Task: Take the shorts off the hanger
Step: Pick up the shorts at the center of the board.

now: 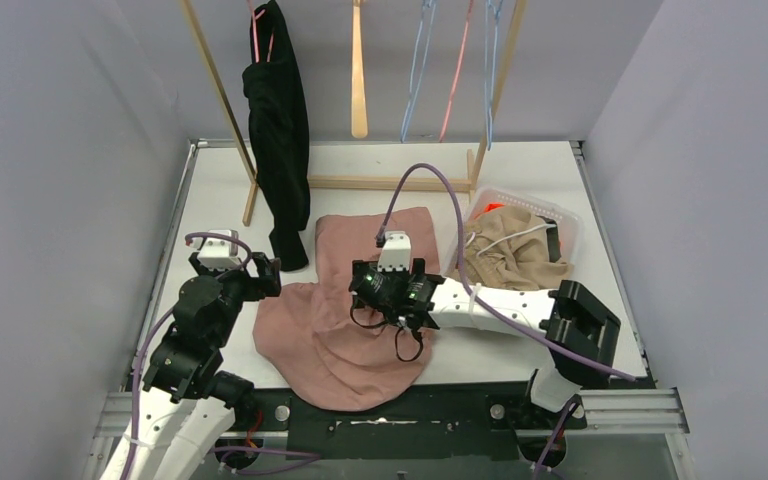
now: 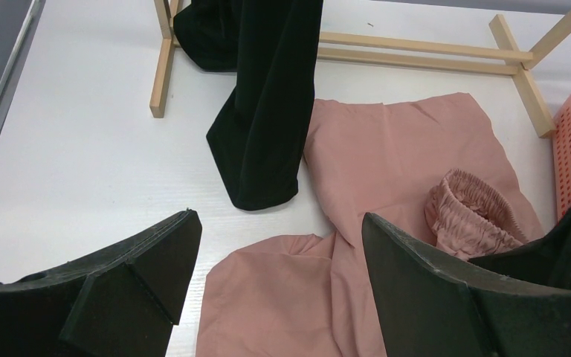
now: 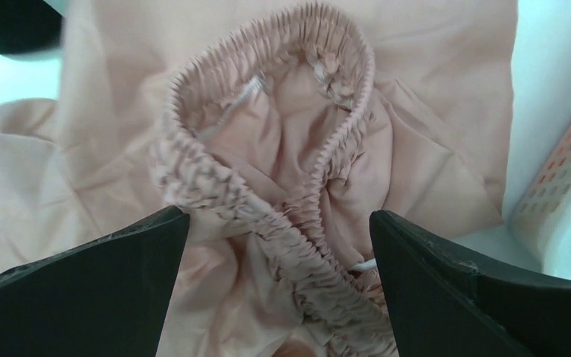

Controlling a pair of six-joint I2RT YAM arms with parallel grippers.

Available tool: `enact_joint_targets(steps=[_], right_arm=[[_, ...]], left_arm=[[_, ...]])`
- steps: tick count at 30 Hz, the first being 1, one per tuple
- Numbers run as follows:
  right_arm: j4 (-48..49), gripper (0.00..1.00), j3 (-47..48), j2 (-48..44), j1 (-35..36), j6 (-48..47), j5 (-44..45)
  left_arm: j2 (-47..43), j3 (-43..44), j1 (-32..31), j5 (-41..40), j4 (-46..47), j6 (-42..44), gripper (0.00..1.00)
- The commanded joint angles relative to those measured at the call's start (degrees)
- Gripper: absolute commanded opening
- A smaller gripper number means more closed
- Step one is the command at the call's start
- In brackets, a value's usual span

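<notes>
Partly done: you've got pink shorts (image 1: 300, 335) lying on the table (image 1: 215, 200), R claw (image 3: 279, 223) wide open over their waistband, L claw (image 2: 279, 227) open & empty, but dark shorts (image 1: 278, 130) still on the hanger (image 1: 257, 40).

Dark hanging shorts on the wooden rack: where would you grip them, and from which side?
Probably the lower hem of the dark fabric shorts, taken from the near side by the open left gripper: it hangs free, facing that gripper.
</notes>
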Motion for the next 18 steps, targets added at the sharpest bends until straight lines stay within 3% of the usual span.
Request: enact_joint_targets(steps=[1, 6, 11, 15, 18], right_arm=[[6.5, 0.98, -3.4, 2.0, -1.6, -0.5, -4.8], [13.1, 0.98, -4.8, 7.5, -5.0, 0.2, -10.3], [1.3, 0.99, 2.6, 17.6, -3.5, -0.6, -4.6], [-5.1, 0.68, 6.9, 24.0, -0.4, 0.3, -1.6], [-4.3, 0.46, 6.0, 22.9, 0.8, 2.5, -0.2]], left_arm=[[-0.6, 0.3, -0.3, 0.5, 3.9, 0.8, 0.8], [-0.5, 0.3, -0.3, 0.4, 3.9, 0.8, 0.8], [-0.6, 0.2, -0.3, 0.4, 3.9, 0.8, 0.8], [-0.8, 0.2, -0.3, 0.5, 4.0, 0.8, 0.8], [-1.0, 0.1, -0.3, 0.4, 4.0, 0.8, 0.8]])
